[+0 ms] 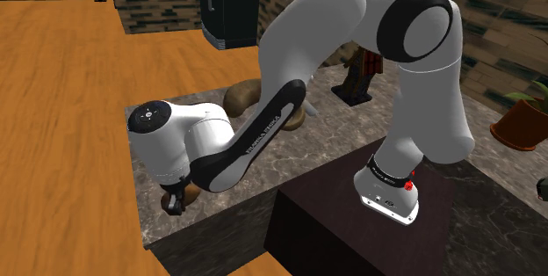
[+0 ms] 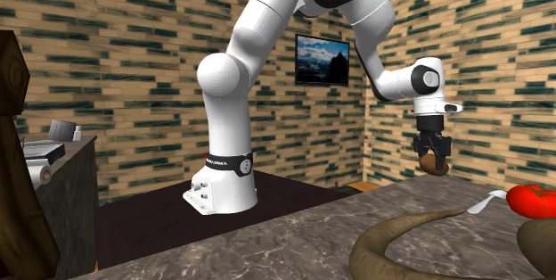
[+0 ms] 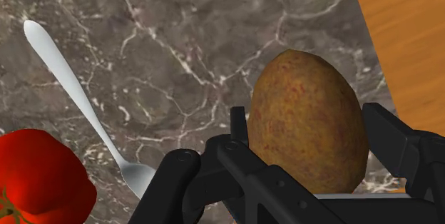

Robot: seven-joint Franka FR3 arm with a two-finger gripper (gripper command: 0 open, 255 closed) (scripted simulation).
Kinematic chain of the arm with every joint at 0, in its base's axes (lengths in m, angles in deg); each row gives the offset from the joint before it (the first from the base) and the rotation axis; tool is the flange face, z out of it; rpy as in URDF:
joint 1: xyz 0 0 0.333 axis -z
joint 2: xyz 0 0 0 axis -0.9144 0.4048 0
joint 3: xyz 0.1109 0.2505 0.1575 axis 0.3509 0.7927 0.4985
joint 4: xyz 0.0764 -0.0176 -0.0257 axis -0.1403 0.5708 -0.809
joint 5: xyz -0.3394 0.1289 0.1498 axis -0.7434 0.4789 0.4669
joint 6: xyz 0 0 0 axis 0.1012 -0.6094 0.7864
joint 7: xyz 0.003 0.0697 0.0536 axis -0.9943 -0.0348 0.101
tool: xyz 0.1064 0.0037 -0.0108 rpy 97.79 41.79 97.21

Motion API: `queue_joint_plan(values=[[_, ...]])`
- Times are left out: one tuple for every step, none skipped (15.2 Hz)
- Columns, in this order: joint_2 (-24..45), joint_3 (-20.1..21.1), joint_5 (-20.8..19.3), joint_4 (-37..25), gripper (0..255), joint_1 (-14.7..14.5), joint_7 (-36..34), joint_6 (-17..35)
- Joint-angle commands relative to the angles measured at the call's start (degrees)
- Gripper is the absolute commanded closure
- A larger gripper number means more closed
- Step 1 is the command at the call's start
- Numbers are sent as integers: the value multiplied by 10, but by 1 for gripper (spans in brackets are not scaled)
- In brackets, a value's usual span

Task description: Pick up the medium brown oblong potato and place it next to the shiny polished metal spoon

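A brown oblong potato (image 3: 307, 123) sits clasped between my gripper's (image 3: 310, 140) two black fingers, held above the marbled counter (image 3: 178, 44). In the second exterior view the gripper (image 2: 432, 151) hangs with the potato (image 2: 435, 165) a little above the counter's far edge. The shiny metal spoon (image 3: 71, 90) lies flat on the counter off to one side of the gripper, bowl end nearest the fingers. That spoon (image 2: 486, 202) shows to the lower right of the potato. In the shoulder view the gripper (image 1: 178, 198) hovers near the counter's edge by the wooden floor.
A red tomato (image 3: 39, 183) (image 2: 535, 200) lies by the spoon's bowl. A brown curved object (image 2: 419, 238) (image 1: 241, 97) rests on the counter. Orange wooden floor (image 1: 61, 125) borders the counter. The dark stand (image 1: 334, 230), a small figure (image 1: 360, 72) and a potted plant (image 1: 522, 125) stand nearby.
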Motion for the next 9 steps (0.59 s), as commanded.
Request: queue_joint_plan(values=[[10,-3,-5,0,255,-2,-4,10],[14,-4,-6,0,255,-3,-5,13],[14,-4,-6,-1,255,-3,-5,13],[14,-4,-6,-1,255,-3,-5,13],[14,-4,-6,-1,255,-3,-5,13],[14,-4,-6,-1,255,-3,-5,13],[14,-4,-6,-1,255,-3,-5,13],[14,-4,-6,-1,255,-3,-5,13],[14,-4,-6,-1,255,-3,-5,13]])
